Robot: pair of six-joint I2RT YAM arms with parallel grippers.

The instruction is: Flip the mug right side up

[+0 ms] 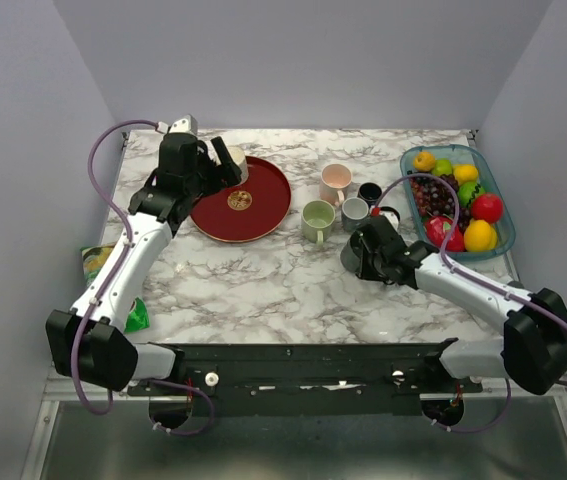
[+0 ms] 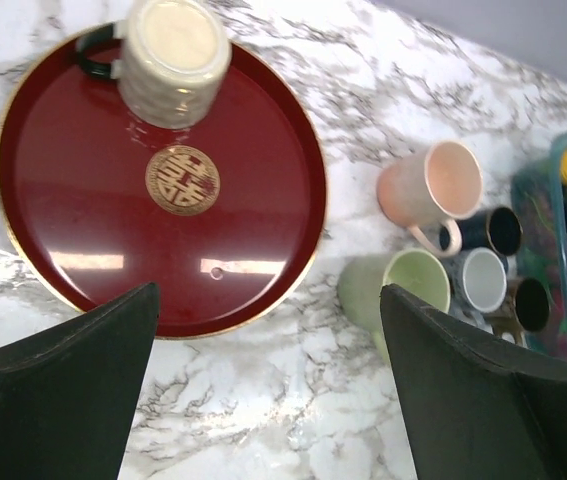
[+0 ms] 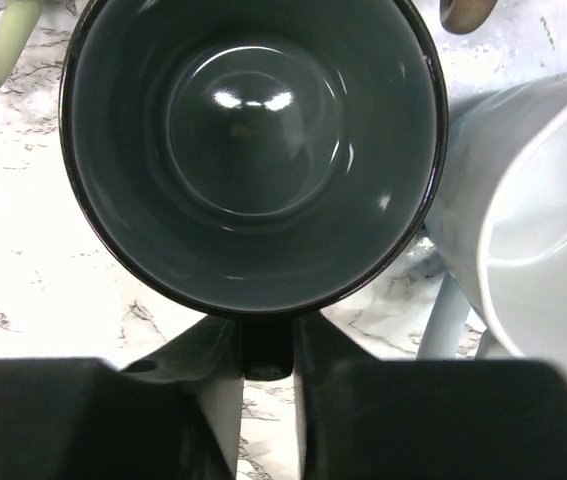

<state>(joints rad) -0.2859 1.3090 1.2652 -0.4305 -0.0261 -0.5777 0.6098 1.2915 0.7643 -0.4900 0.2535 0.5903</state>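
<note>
Left pincer: released, jaws spread wide, nothing between them. It hangs above the red tray. In the wrist view its dark fingers fill the lower corners, and the gap between them frames the tray's 5 o'clock rim.

Cream mug: upside down, flat base up, mouth down on the tray at its 12 o'clock edge. Its dark handle points to 9 o'clock in the wrist view. It is well apart from the fingers and untouched.

The tray has a gold emblem at centre. It lies on the marble surface, toward the surface's 10 o'clock in the top view.

Right pincer: clenched on the handle of a dark mug. The mug's mouth faces the wrist camera, and its inside is grey and glossy. A pale mug stands just beside it at 3 o'clock; whether they touch I cannot tell. In the top view this pincer sits low at 6 o'clock of the mug cluster.

Cluster, at 3 o'clock of the tray: pink mug, green mug, grey mug, all mouths up and close together. A clear blue bin of fruit sits at the surface's 2 o'clock.
</note>
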